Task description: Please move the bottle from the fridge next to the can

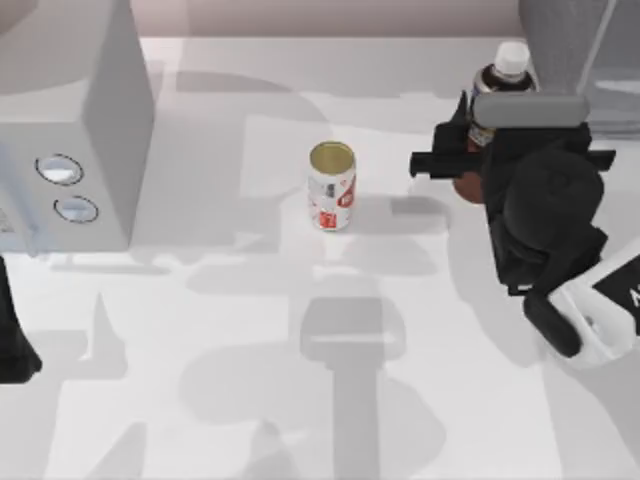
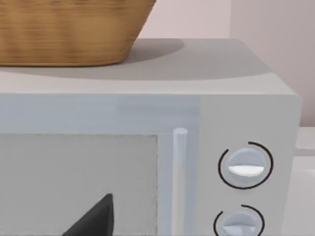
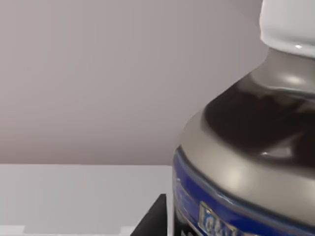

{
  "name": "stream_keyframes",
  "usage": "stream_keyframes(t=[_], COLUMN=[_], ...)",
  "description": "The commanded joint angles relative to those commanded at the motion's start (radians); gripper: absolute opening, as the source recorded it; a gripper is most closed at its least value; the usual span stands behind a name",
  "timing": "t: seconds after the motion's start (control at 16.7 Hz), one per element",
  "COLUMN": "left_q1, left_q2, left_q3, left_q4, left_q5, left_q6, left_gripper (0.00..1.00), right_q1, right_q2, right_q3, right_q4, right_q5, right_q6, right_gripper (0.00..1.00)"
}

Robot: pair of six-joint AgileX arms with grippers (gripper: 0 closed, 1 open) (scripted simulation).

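Overhead shot of a white table w/ two robot arms. The right gripper point(image 1: 470, 150) sits at the table's right rear, wrapped around the bottle point(image 1: 505, 75), which stands upright just in front of the fridge point(image 1: 580, 45), outside it. The jaws look clamped on the bottle's lower body, probably so it stays vertical while being carried leftward. The can point(image 1: 331, 186) stands upright near the table's middle, well apart from the bottle, w/ bare table on both sides as room to set the bottle down. The left gripper point(image 1: 15, 350) is parked at the left edge; can't tell its jaw state. A microwave point(image 1: 95, 120) w/ two knobs sits rear left, a basket point(image 2: 69, 29) on top. Hidden: the arm covers most of the bottle's body, so the contact itself isn't visible, nor whether the base touches the table. The fridge is cut off at the frame edge.
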Motion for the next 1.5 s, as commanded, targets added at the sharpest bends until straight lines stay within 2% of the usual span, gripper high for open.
stream_keyframes(t=[0.78, 1.5], left_q1=[0.000, 0.000], left_q2=[0.000, 0.000], left_q3=[0.000, 0.000], left_q4=[0.000, 0.000], left_q5=[0.000, 0.000], left_q6=[0.000, 0.000], left_gripper=[1.00, 1.00], right_q1=[0.000, 0.013], right_q2=[0.000, -0.017], right_q3=[0.000, -0.036], right_q4=[0.000, 0.015], right_q5=[0.000, 0.015], right_q6=[0.000, 0.000], right_gripper=[0.98, 1.00])
